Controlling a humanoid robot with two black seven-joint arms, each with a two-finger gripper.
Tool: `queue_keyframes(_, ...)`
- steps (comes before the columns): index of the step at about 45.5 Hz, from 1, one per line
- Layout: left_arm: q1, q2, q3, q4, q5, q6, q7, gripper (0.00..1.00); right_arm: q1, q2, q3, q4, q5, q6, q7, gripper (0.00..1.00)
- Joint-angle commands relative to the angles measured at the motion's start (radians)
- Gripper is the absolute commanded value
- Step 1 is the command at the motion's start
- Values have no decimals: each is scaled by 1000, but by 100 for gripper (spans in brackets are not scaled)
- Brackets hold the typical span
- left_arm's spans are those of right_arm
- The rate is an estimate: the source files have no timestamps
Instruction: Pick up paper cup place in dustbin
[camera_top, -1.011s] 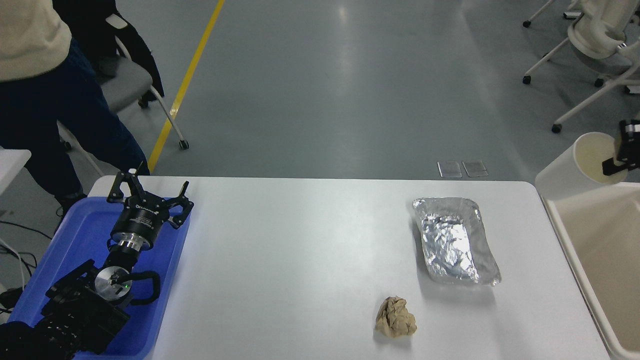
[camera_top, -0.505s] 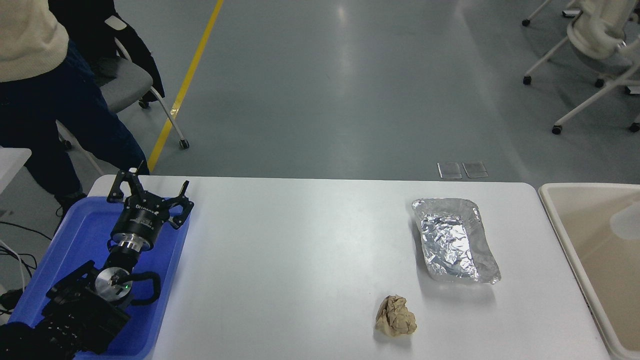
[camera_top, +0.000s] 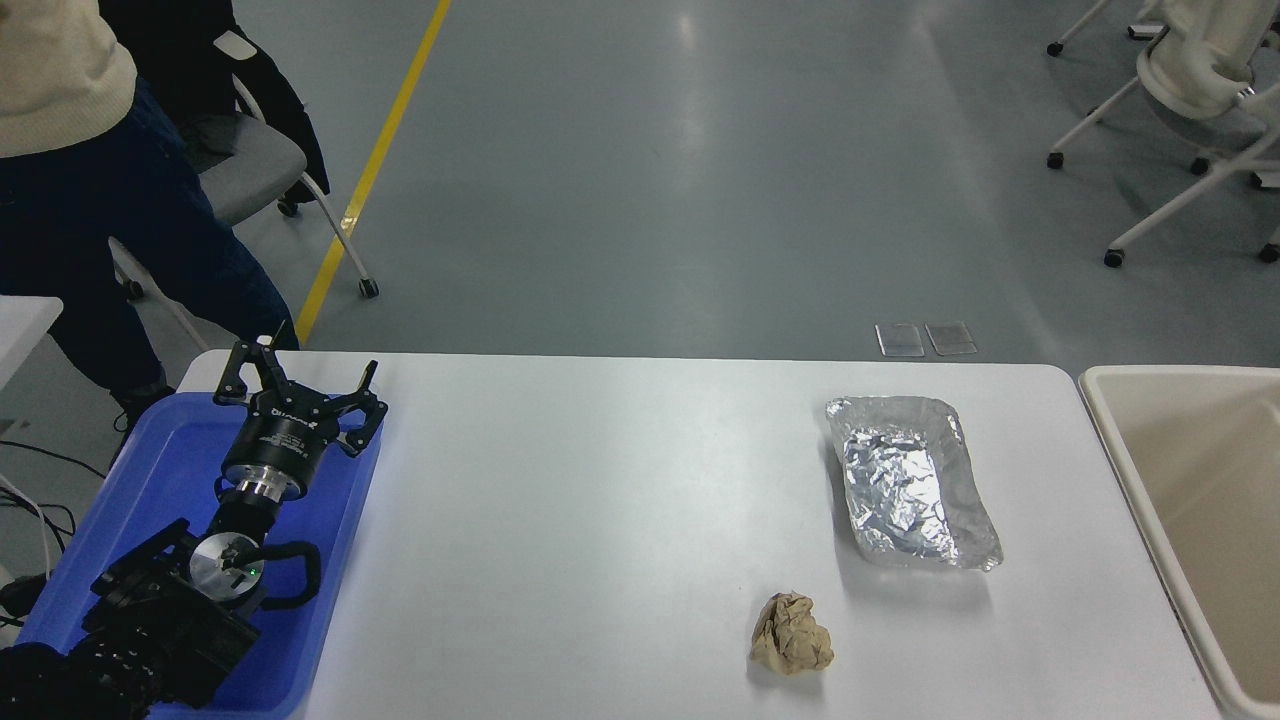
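Observation:
The beige dustbin (camera_top: 1130, 455) stands off the table's right end, its thick rim and part of its inside wall showing. The paper cup is out of view; no cup shows on the table or in the visible part of the bin. My left gripper (camera_top: 300, 385) is parked over the blue tray at the lower left, fingers spread open and holding nothing. My right arm and gripper are out of the picture.
A silver foil tray (camera_top: 910, 480) lies on the right half of the white table (camera_top: 600, 500). A crumpled brown paper ball (camera_top: 792, 633) sits near the front edge. The blue tray (camera_top: 170, 480) is at the left. A person (camera_top: 90, 170) stands at the far left by a chair.
A second ago my right gripper held the paper cup above the dustbin at the right edge. Half a second ago a pale blur showed inside the bin. Both cup and gripper are gone from view now.

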Motion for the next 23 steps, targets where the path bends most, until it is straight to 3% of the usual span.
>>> queue_keyframes(1, 0, 0, 0, 0, 0, 0, 0, 100, -151, 112, 67, -174, 8, -103, -75, 0)
queue_keyframes(5, 0, 0, 0, 0, 0, 0, 0, 100, -151, 117, 90, -174, 52, -105, -161, 0)
queue_keyframes(8, 0, 0, 0, 0, -1, 0, 0, 100, -152, 131, 105, -176, 78, -106, -196, 0)
queue_keyframes(23, 0, 0, 2, 0, 0, 0, 0, 100, -152, 160, 105, -179, 80, -149, -212, 0)
